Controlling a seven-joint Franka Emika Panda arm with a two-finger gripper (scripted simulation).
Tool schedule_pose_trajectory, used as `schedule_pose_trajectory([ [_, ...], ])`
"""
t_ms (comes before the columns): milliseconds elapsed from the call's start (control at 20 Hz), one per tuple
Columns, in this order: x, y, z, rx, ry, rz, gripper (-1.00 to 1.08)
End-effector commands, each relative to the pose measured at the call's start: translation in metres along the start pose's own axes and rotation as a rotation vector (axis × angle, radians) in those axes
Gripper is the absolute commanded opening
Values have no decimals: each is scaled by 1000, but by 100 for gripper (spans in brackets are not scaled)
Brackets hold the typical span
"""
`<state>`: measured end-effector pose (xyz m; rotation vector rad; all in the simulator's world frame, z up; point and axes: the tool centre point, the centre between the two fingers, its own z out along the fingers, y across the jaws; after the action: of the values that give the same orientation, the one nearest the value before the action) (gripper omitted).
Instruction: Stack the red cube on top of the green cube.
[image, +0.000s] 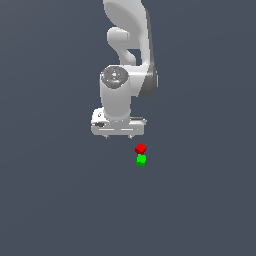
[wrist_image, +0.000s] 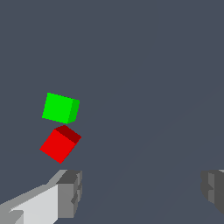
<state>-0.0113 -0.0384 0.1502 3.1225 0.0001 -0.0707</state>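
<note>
While the arm hangs over the flat grey desk (image: 50, 210), the pincer (image: 118, 136) sits spread wide with nothing between its fingers, and in the wrist view you can see both fingertips (wrist_image: 70, 192) far apart with only bare surface in the gap. So no grasp yet, by the look of it. The red cube (image: 140, 148) lies on the desk just beside the green cube (image: 141, 160), so close they look like they're touching or nearly so, though I honestly can't tell if there's a sliver of gap. The red one is turned at an angle compared to the green one, which sits squarer to the wrist camera. Both cubes are off to the exterior view's right of the pincer, not under it, so the hand isn't lined up over the red one. My guess is the open stance is just prep for coming down around the red cube, and it'll need to shift sideways and probably twist to match that rotated cube. The tricky bit, I reckon, is that the green cube is so near that a finger could bump it on the way down.
</note>
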Motion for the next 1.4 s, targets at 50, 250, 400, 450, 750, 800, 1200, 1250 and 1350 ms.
schedule_pose_trajectory([
  [50,0,0,0,0,0,1,100],
  [250,-1,-2,2,1,1,14,100],
  [400,-3,-6,5,2,2,37,100],
  [450,-3,-7,6,2,3,47,100],
  [750,-9,-20,16,7,7,128,100],
  [800,-10,-23,18,7,8,146,100],
  [1200,-16,-50,39,16,18,314,100],
  [1250,-16,-54,42,17,20,335,100],
  [1350,-16,-62,47,19,22,378,100],
])
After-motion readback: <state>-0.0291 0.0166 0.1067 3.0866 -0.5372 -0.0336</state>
